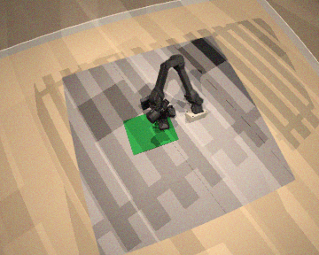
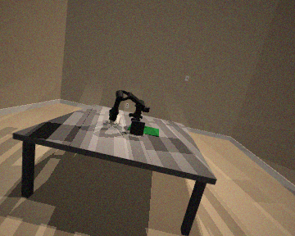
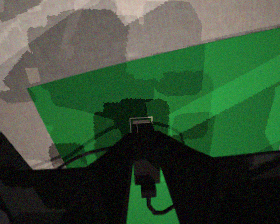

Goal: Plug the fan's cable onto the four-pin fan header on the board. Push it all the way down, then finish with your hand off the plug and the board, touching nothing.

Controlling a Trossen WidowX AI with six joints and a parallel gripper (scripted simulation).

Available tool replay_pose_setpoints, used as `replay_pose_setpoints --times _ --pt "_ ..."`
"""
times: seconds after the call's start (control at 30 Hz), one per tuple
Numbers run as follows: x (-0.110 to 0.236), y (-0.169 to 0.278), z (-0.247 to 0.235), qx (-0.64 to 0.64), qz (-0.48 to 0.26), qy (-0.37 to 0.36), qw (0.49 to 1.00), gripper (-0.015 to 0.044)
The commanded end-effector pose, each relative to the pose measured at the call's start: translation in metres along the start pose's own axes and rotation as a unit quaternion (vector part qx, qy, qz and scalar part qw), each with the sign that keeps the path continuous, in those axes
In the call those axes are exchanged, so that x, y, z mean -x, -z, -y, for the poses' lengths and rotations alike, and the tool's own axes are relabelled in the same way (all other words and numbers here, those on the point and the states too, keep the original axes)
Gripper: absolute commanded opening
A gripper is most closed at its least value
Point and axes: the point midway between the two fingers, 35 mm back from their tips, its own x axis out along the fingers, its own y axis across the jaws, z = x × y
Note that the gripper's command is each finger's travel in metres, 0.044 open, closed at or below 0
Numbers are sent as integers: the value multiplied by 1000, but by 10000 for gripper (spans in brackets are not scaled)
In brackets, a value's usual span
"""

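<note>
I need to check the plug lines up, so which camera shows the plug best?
The wrist view: the plug sits dark between the gripper's fingers, with its cable trailing below and the green board behind. In the top and exterior views the arm hides it.

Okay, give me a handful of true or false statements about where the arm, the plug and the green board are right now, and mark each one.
1. The black parallel-jaw gripper is shut on the small dark fan plug. True.
2. The flat green circuit board lies on the grey patterned table. True.
3. The gripper hangs over the far corner of the table, well away from the board. False: it is above the board's edge nearest the arm's base.
4. The board is red. False: it is bright green.
5. A thin dark cable trails from the plug. True.
</note>
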Motion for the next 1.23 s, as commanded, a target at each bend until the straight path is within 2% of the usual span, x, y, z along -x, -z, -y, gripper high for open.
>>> replay_pose_setpoints --times 0.0,0.3,0.43,0.57,0.8,1.07,1.2 --pt "0 0 0 0 0 0 1000 26" --pt "0 0 0 0 0 0 1000 260" --pt "9 1 1 0 0 0 1000 260" --pt "53 0 1 1 1 -2 1000 260" --pt "55 -3 1 1 2 -2 1000 260" --pt "58 -110 -17 4 4 -1 1000 260" --pt "56 -119 -20 4 4 -3 1000 260"
